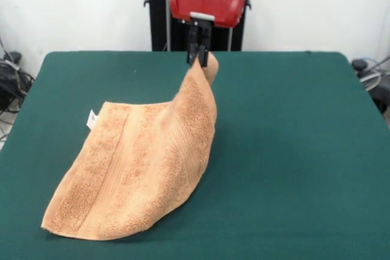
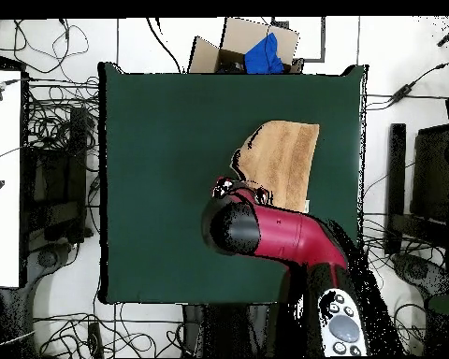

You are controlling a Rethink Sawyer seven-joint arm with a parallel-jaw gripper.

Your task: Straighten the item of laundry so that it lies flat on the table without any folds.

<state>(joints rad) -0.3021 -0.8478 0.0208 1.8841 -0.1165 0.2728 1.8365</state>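
Right now the gripper (image 1: pixel 199 59) is pinched narrow on one corner of the peach-orange towel (image 1: pixel 143 175), holding that corner up off the table (image 1: pixel 292 150) so the cloth rises in a steep ridge towards the far side. From the lifted corner the towel slopes down and to the left in the front view, its lower part resting on the dark green surface left of the table's middle, with the near edge curved and lying close to the table's near side. A woven band runs along the left part of the cloth, and a small white tag (image 1: pixel 92 119) sticks out at its left far corner. Seen from overhead, the towel (image 2: pixel 282 161) is ahead of the red arm (image 2: pixel 284 234), right of the table's (image 2: pixel 163 150) middle, its near end hidden under the arm's head
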